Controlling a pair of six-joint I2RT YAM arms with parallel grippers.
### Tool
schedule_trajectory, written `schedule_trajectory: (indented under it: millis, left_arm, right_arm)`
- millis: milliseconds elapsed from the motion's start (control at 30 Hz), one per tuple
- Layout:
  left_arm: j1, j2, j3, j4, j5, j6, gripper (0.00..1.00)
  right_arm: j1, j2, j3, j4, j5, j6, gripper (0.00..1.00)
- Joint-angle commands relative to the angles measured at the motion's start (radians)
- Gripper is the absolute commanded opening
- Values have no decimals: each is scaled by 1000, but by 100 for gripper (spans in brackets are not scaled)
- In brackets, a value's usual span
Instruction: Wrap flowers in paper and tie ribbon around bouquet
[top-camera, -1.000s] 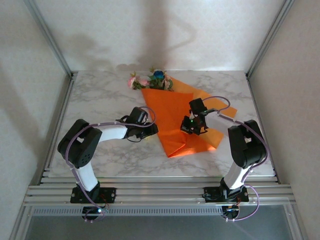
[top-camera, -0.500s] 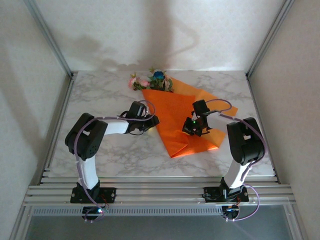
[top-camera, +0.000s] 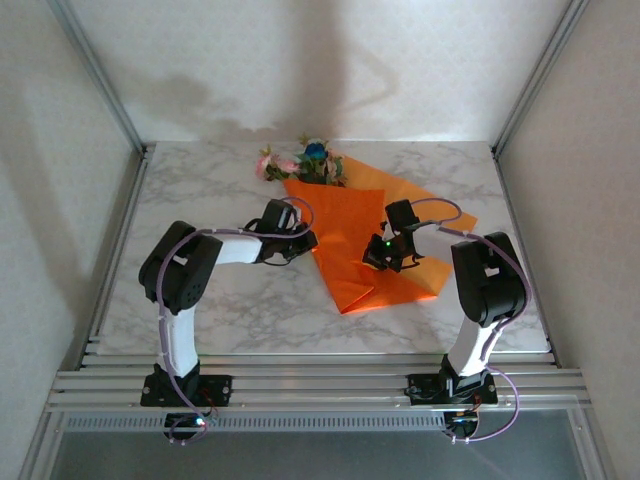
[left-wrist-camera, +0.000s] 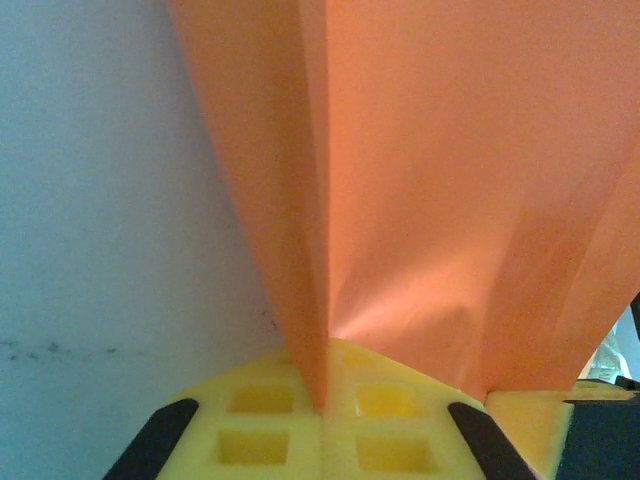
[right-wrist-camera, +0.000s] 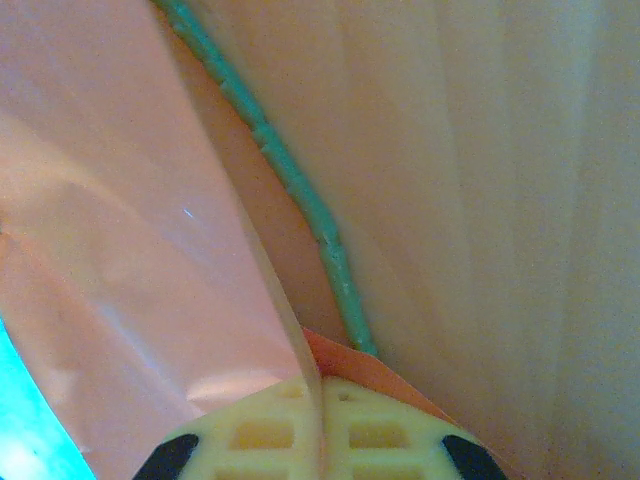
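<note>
top, table: marble table (top-camera: 200, 200); both arm bases sit at its near edge.
top, flowers: pink and blue flowers (top-camera: 300, 160) lie at the far edge, a little left of the middle, with the blooms sticking out past the paper's top.
top, paper: orange paper (top-camera: 345, 225) is folded over into a rough cone. It runs from the far edge toward the near edge, with its loose flap spread toward the right edge.
top, left claw: your left claw (top-camera: 305, 240) is at the paper's left edge, mid-table. You can't read the jaws from up here.
top, right claw: your right claw (top-camera: 380, 258) is on the paper's right half, toward the near edge.
left wrist, left claw: the left claw (left-wrist-camera: 322, 410) is fully closed. Its yellow pads (left-wrist-camera: 260, 425) pinch a raised fold of paper (left-wrist-camera: 450, 150), and bare table (left-wrist-camera: 90, 200) shows to the left.
right wrist, right claw: the right claw (right-wrist-camera: 320, 420) is fully closed too. A paper (right-wrist-camera: 120, 200) edge runs straight into the seam between its pads (right-wrist-camera: 260, 435).
right wrist, stem: a green stem (right-wrist-camera: 300, 190) runs diagonally under the paper and ends just beside the pads.
</note>
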Motion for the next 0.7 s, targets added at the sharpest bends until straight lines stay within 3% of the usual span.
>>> schedule_trajectory:
  millis: [0, 67, 233, 300, 333, 367, 533, 567, 600, 667]
  left_arm:
    - [38, -10, 8, 20, -30, 9, 30]
    - [55, 2, 8, 39, -18, 3, 41]
    - [93, 74, 58, 88, 20, -22, 37]
    - [99, 101, 88, 98, 30, -21, 25]
    - [101, 111, 97, 105, 35, -21, 9]
    - [103, 116, 104, 109, 36, -23, 0]
    - [127, 109, 106, 111, 25, -23, 0]
    - [135, 111, 109, 110, 24, -26, 10]
    - [141, 115, 116, 111, 24, -28, 29]
    - [153, 131, 140, 110, 28, -29, 38]
  right_arm:
    - [-10, 57, -16, -64, 57, -26, 0]
    - [-10, 61, -19, -59, 52, -27, 0]
    - [-11, 67, -19, -58, 45, -28, 0]
    - [-11, 71, -17, -62, 43, -28, 0]
    - [-11, 73, -16, -63, 43, -29, 0]
    - [-11, 73, -17, -65, 44, -29, 0]
    - [-12, 78, -10, -68, 45, -32, 0]
    - [-12, 80, -8, -68, 44, -33, 0]
    - [-12, 83, -5, -68, 40, -34, 0]
    - [-12, 88, 0, -71, 36, -38, 0]
